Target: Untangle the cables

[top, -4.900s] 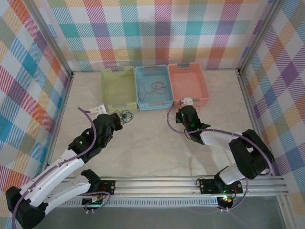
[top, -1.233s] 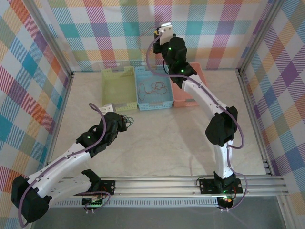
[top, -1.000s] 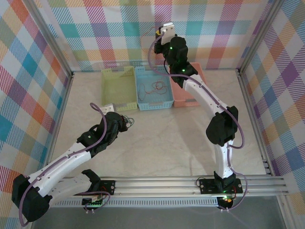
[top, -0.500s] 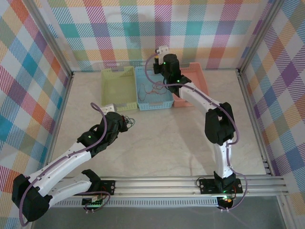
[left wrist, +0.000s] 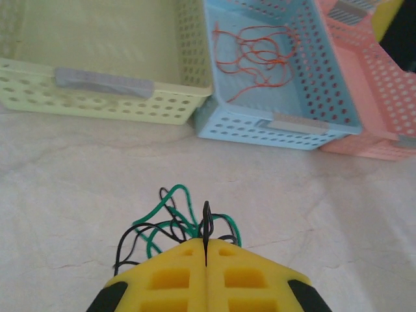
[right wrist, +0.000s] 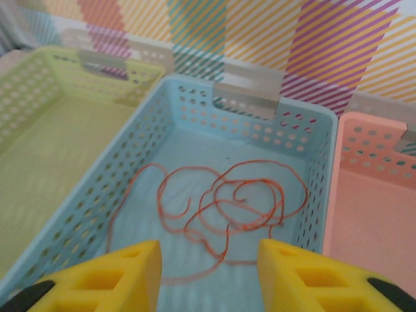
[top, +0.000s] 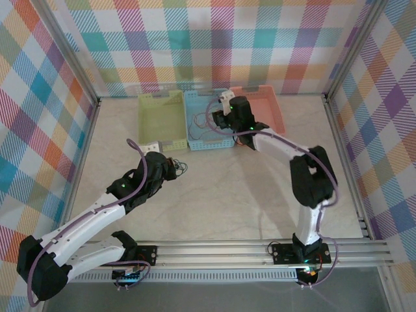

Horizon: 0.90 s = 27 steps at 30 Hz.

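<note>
A thin red cable (right wrist: pixel 234 195) lies in loose loops on the floor of the blue basket (right wrist: pixel 247 101), also seen from above as the red cable (top: pixel 201 127). My right gripper (right wrist: pixel 209 260) hovers over the basket's near end, open, with nothing between its yellow fingers; the top view shows the right gripper (top: pixel 220 116). Above the table in front of the baskets hangs a small tangle of black and green cables (left wrist: pixel 170 218). My left gripper (left wrist: pixel 205 246) is shut on a black cable loop (left wrist: pixel 206 218) of that tangle, and from above the left gripper (top: pixel 170 168) is at the tangle's edge.
Three baskets stand in a row at the back: a green basket (top: pixel 160 120), the blue basket (top: pixel 195 144) and a pink basket (top: pixel 270 110). Plaid walls close in the back and sides. A metal rail (top: pixel 260 250) runs along the near edge.
My right gripper has come down from high at the back wall to the blue basket and its jaws have opened. The left arm has barely moved.
</note>
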Tool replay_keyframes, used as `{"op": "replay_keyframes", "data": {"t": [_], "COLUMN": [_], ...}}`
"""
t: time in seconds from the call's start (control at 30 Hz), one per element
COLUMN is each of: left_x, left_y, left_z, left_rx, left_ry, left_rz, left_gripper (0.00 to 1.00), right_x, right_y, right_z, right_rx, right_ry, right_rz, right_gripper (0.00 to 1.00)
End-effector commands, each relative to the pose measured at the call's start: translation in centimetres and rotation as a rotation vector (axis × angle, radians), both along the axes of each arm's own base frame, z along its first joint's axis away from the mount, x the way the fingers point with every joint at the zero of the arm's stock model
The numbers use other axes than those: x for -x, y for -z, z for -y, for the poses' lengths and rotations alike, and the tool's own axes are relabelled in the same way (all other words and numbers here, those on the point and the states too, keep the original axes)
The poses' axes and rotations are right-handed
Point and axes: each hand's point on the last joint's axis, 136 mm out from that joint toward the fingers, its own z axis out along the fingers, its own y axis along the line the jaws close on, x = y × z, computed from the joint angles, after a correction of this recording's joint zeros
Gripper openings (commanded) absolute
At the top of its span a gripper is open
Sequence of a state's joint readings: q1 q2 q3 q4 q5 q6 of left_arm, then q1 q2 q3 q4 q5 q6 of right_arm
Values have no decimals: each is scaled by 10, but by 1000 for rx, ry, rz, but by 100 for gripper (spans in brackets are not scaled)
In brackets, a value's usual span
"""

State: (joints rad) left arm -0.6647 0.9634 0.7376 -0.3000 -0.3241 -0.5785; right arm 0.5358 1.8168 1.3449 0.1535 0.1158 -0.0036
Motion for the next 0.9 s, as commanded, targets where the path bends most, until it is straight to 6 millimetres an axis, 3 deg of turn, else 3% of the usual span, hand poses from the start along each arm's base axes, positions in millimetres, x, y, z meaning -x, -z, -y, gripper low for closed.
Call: {"op": "replay_keyframes", "data": {"t": [0.0, 0.17, 0.3, 0.5, 0.67, 0.87], "left_x": [-4, -1, 3, 6, 8, 11], "left_y": [-25, -29, -31, -32, -36, -36], "left_z": [21, 40, 55, 68, 73, 77], "left_rx": [77, 131, 167, 195, 201, 216], "left_ry": [86, 185, 258, 326, 357, 378], "left_rz": [67, 82, 84, 86, 100, 97], "left_gripper": [0, 0, 0, 0, 0, 0], "right_x": [43, 116, 165, 213, 212, 207], "right_y": [-57, -38, -11, 19, 41, 44], "right_z": [-3, -4, -3, -18, -25, -31], "right_rx": [-159, -210, -208, -178, -203, -263], "right_ry": [-132, -337, -454, -625, -631, -613], "right_rz": [83, 10, -36, -26, -59, -83], "right_gripper": [44, 43, 43, 42, 42, 43]}}
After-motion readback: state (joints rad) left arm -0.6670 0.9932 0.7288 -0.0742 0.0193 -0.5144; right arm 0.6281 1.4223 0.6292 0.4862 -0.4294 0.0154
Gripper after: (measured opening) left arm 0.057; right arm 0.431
